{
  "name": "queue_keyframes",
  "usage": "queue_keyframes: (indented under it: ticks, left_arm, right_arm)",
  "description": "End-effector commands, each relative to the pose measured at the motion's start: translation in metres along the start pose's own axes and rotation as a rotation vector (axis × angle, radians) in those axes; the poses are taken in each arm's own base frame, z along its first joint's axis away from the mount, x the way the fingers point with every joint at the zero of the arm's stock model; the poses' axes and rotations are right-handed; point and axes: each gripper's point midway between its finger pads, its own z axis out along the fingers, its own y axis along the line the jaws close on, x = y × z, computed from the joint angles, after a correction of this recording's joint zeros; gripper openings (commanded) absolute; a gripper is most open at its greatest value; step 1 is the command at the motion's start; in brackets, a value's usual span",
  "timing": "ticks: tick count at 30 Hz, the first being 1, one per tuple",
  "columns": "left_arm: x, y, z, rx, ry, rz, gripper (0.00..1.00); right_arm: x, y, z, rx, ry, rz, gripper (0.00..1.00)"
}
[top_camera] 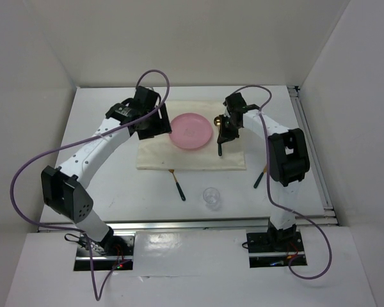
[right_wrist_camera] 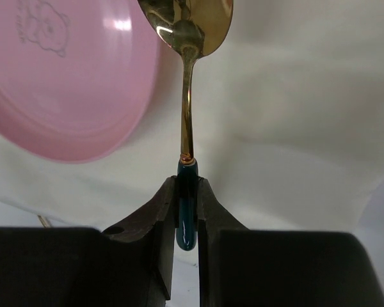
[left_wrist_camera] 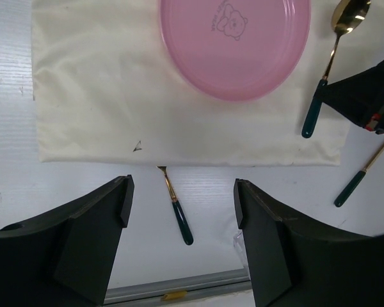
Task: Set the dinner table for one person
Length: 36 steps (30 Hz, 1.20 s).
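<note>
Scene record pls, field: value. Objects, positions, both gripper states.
dinner table: white, carries everything
cloth: cream, flat at table centre
plate: pink, on the cloth
spoon: gold bowl, green handle, right of the plate, over the cloth
right gripper: shut on the spoon's handle
left gripper: open, empty, above the cloth's left side
fork-like utensil: on bare table, head at the cloth's near edge
third utensil: on bare table, right of the cloth
glass: clear, upright, nearer than the cloth
</note>
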Motion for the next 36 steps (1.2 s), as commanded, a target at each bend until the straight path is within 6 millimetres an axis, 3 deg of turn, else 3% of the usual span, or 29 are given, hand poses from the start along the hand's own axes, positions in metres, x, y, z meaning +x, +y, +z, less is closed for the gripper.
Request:
queue_keyframes:
  ticks: [1, 12, 14, 16, 17, 19, 23, 25, 26, 28, 29, 32, 33, 36]
  left_arm:
    - [-0.022, -0.004, -0.021, 0.037, -0.088, -0.011, 0.81]
    - [-0.023, 0.001, -0.022, 0.021, -0.082, -0.016, 0.81]
    - [-0.021, 0.002, -0.019, 0.015, -0.075, -0.006, 0.81]
    - [-0.024, 0.000, -0.021, 0.021, -0.082, -0.007, 0.81]
    - [-0.023, -0.001, -0.021, 0.028, -0.077, -0.007, 0.81]
    - [-0.023, -0.001, -0.021, 0.028, -0.076, -0.007, 0.81]
    - [-0.021, -0.002, -0.013, 0.028, -0.061, 0.006, 0.81]
    - [-0.020, -0.002, -0.011, 0.022, -0.053, 0.007, 0.81]
    - [-0.020, -0.002, -0.011, 0.022, -0.053, 0.007, 0.81]
    - [-0.020, -0.001, -0.009, 0.022, -0.053, 0.007, 0.81]
    - [-0.020, -0.001, -0.009, 0.022, -0.053, 0.007, 0.81]
    - [-0.020, -0.004, -0.009, 0.034, -0.055, 0.017, 0.81]
    - [-0.020, -0.004, -0.009, 0.034, -0.055, 0.017, 0.81]
    - [-0.020, -0.003, -0.009, 0.034, -0.055, 0.026, 0.81]
  right_arm:
    - [-0.004, 0.002, -0.004, 0.000, 0.041, -0.028, 0.00]
    - [0.031, -0.001, 0.008, 0.005, 0.139, 0.021, 0.00]
    - [0.033, 0.003, 0.008, 0.003, 0.142, 0.024, 0.10]
    - [0.035, 0.000, 0.009, 0.017, 0.147, 0.034, 0.28]
    - [0.033, 0.000, 0.010, 0.014, 0.139, 0.032, 0.31]
    - [0.028, 0.002, 0.003, 0.019, 0.115, 0.046, 0.44]
    - [0.007, -0.001, -0.023, 0.080, 0.018, 0.065, 0.58]
    - [0.011, -0.013, -0.038, 0.154, -0.015, 0.099, 0.58]
    - [0.017, -0.021, -0.055, 0.175, -0.048, 0.124, 0.58]
    - [0.021, -0.048, -0.072, 0.247, -0.110, 0.229, 0.65]
    - [0.040, -0.064, -0.085, 0.288, -0.121, 0.274, 0.68]
    - [0.062, -0.101, -0.100, 0.343, -0.143, 0.454, 0.69]
    - [0.080, -0.118, -0.104, 0.373, -0.129, 0.528, 0.69]
    - [0.111, -0.135, -0.101, 0.411, -0.074, 0.617, 0.69]
